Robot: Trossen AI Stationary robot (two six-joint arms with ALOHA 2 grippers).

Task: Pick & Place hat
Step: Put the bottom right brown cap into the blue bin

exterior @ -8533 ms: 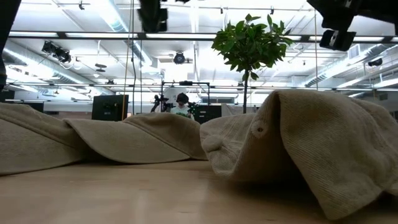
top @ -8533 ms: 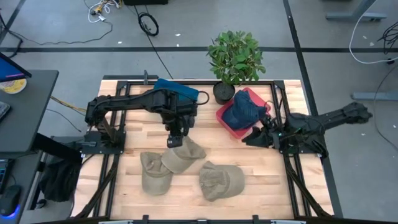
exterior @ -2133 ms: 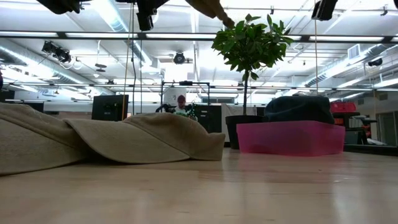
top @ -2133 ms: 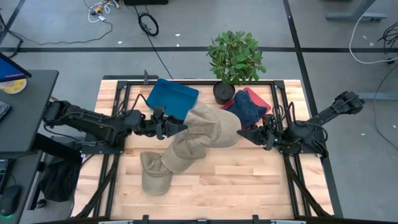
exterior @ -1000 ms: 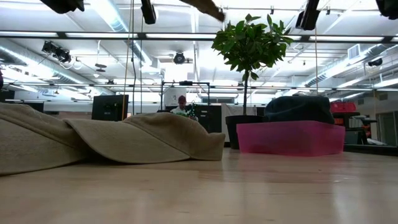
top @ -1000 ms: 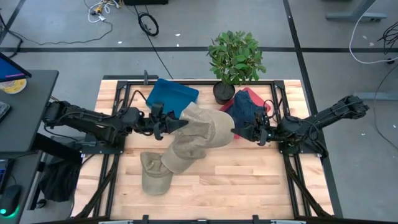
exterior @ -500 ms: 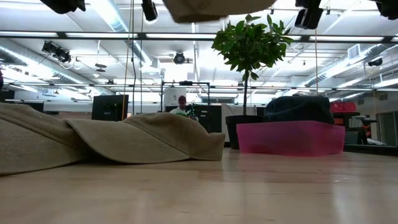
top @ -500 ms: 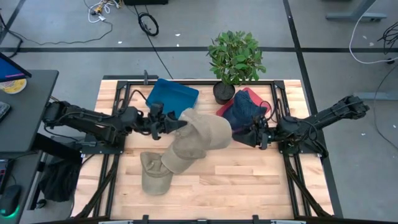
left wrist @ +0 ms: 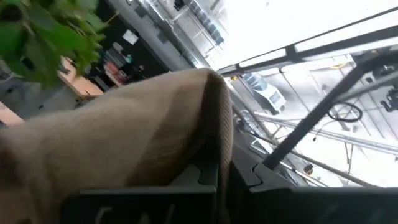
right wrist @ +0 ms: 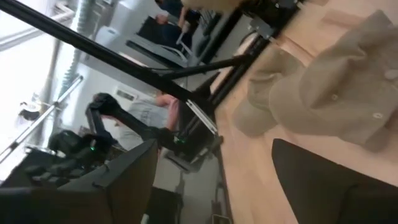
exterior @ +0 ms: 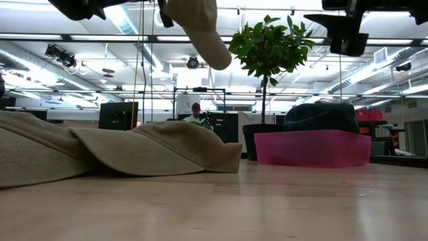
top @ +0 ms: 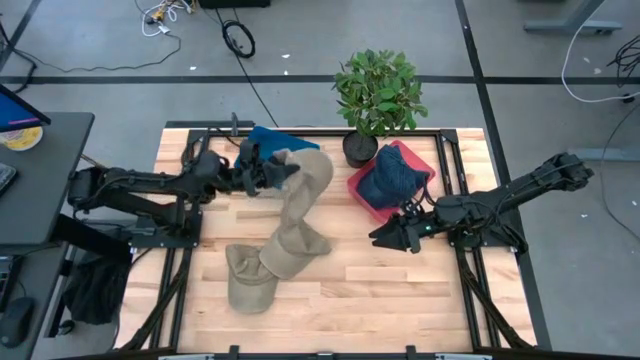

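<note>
Hat (top: 305, 185) first: the tan one I'm working hangs in the air above the bench (top: 400, 290), draped down from the left gripper (top: 272, 172), whose jaws are clamped on its upper edge. From my overhead camera I see it held near the back of the bench, just in front of the blue tray (top: 268, 137), with its lower end reaching toward the two tan hats (top: 262, 268) that lie overlapped on the wood at the front left. In my level camera the held hat (exterior: 200, 27) shows only as a rounded tan lobe dipping in from above, well clear of the bench top, while the resting hats (exterior: 114, 150) fill the left foreground. The left wrist camera is filled at its lower left by tan fabric (left wrist: 137, 137) folded across the fingers.

My right gripper (top: 385, 240) sits off to the right of centre, well above bare wood, pointing toward the resting hats, with its jaws apart and nothing between them; its wrist camera looks across the wood at those hats (right wrist: 329, 99).

Behind it, a navy hat (top: 392, 178) is heaped in the pink tray (top: 362, 198), and the potted plant (top: 378, 92) stands at the back edge just beside that tray. A person (exterior: 194, 114) sits far off in the room beyond.
</note>
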